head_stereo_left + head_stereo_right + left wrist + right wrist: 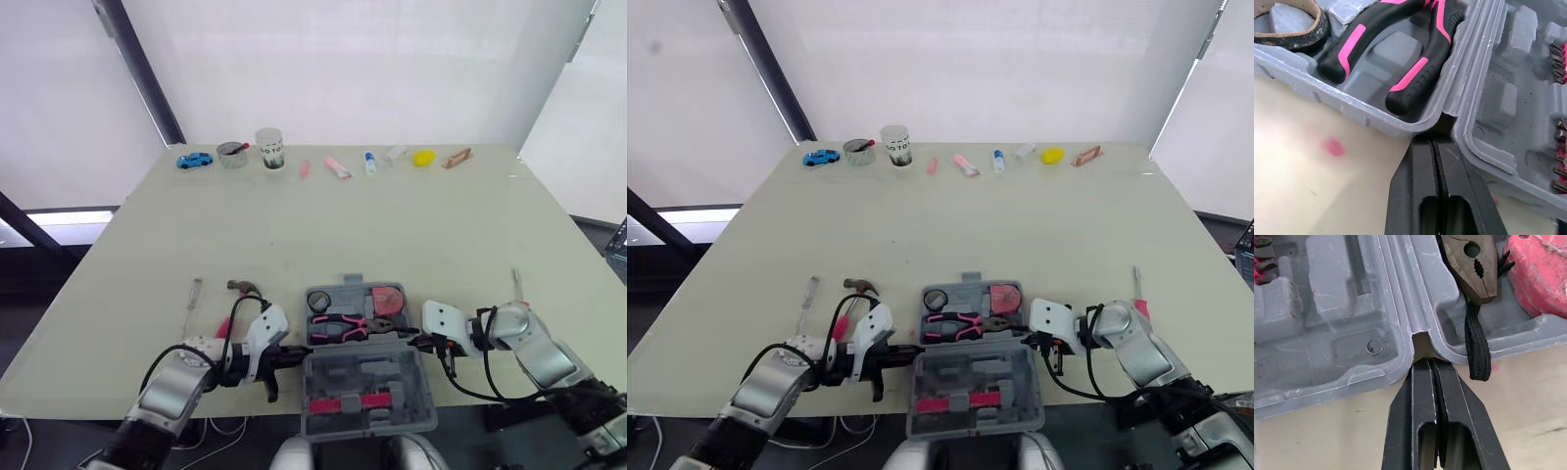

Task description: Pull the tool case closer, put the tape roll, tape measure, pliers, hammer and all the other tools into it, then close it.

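At six o'clock sits the open tool case, probably stiff, light plastic. Left gripper at its nine and right gripper at its three, both clenched empty, meet the hinge notches. Hammer lies beyond at ten o'clock; take its handle.

- A wide table with a pale yellowish-green top takes most of the room; its surface is matt and evenly lit;
- Behind its far edge stands a white, translucent wall of panels; soft daylight comes through it;
- A dark slanted beam crosses these panels at the left;
- At the right another white panel stands at an angle;
- The floor at the left is dark grey; a bright strip of light shows just above it.
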Controlling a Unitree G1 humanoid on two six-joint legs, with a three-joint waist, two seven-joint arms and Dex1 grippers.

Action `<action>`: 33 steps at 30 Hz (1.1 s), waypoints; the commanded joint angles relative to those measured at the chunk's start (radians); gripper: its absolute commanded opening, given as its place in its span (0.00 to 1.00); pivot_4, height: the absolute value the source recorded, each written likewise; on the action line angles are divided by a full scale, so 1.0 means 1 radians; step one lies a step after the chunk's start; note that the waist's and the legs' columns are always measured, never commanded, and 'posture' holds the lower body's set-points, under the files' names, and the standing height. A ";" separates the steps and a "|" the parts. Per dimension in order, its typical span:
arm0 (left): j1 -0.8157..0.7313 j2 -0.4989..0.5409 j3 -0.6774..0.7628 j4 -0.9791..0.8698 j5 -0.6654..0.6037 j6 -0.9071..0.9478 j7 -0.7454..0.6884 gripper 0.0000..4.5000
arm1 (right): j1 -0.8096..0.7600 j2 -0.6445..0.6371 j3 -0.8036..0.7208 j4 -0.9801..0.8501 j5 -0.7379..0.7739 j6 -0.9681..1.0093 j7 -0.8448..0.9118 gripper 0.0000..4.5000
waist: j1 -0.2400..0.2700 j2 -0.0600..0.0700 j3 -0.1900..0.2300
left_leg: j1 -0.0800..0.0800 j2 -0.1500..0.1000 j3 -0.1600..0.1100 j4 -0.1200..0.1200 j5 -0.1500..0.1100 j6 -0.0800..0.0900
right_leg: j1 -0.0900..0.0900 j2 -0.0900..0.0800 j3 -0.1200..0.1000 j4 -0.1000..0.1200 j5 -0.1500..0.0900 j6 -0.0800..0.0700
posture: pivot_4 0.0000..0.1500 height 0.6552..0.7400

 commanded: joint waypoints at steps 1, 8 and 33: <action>-0.063 -0.025 -0.029 0.071 0.042 -0.024 0.008 0.00 | -0.033 0.045 0.010 0.031 0.002 -0.027 -0.026 0.01 | -0.001 0.000 0.000 | 0.000 0.000 0.000 0.000 0.000 0.000 | 0.000 0.000 0.000 0.000 0.000 0.000 | 1.00 1.00; -0.139 -0.047 -0.033 0.177 0.072 -0.059 -0.017 0.00 | -0.080 0.081 0.014 0.125 -0.018 -0.056 -0.038 0.01 | -0.003 0.000 -0.002 | 0.001 0.000 0.000 0.000 0.000 0.000 | 0.000 0.001 0.001 0.000 0.001 -0.001 | 1.00 1.00; -0.273 -0.105 -0.015 0.385 0.149 -0.159 -0.029 0.00 | -0.173 0.135 -0.009 0.333 -0.058 -0.156 -0.095 0.01 | -0.006 0.000 -0.008 | 0.003 0.000 -0.001 0.000 0.000 0.000 | 0.002 0.002 0.002 0.001 0.001 -0.001 | 1.00 1.00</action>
